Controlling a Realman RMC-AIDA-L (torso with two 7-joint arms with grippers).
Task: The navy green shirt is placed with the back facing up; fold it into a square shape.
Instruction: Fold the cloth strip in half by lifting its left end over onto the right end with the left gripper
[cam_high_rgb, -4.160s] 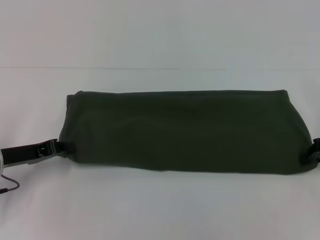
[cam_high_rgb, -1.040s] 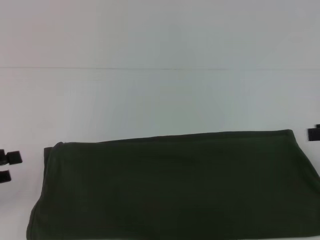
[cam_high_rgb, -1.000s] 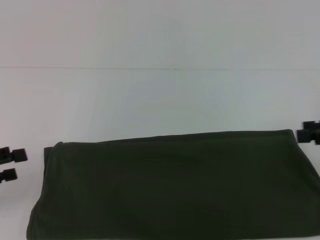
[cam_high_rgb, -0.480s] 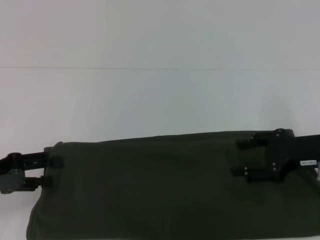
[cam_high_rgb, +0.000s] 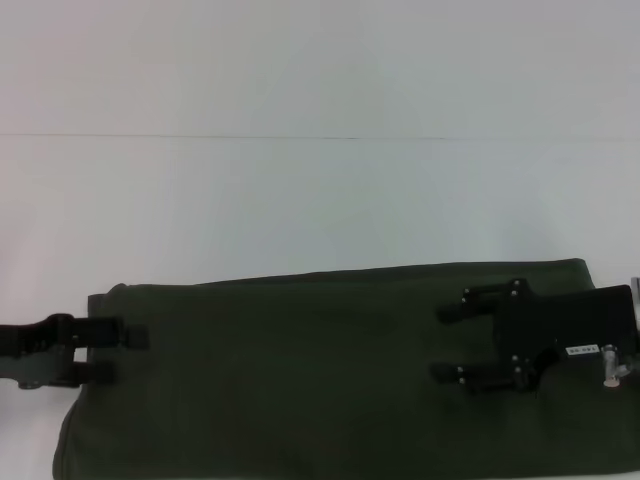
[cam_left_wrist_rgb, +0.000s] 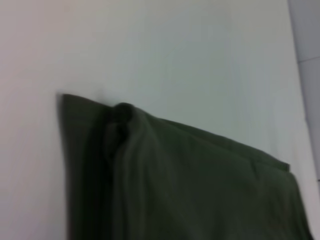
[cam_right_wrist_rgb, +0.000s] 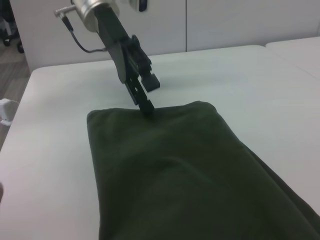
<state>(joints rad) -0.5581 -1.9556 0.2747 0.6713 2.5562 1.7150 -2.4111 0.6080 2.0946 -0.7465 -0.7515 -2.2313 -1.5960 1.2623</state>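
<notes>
The navy green shirt (cam_high_rgb: 300, 370) lies folded into a long band across the near part of the white table (cam_high_rgb: 300, 200), plain side up. My left gripper (cam_high_rgb: 127, 355) is open at the shirt's left end, its fingertips just over the edge. The right wrist view shows the left gripper (cam_right_wrist_rgb: 151, 97) with one finger hovering above the shirt (cam_right_wrist_rgb: 175, 175) at that end. My right gripper (cam_high_rgb: 437, 342) is open and hovers over the right part of the shirt, fingers pointing left. The left wrist view shows the shirt's layered end (cam_left_wrist_rgb: 175, 175).
Bare white table stretches beyond the shirt to a far seam line (cam_high_rgb: 200, 136). In the right wrist view, white cabinets (cam_right_wrist_rgb: 225, 25) stand behind the table and floor (cam_right_wrist_rgb: 10, 65) shows past its edge.
The shirt now lies nearer the front than 4.2 s ago. Since half a second ago, the right gripper has moved farther left over the shirt and the left gripper has edged right over its left end.
</notes>
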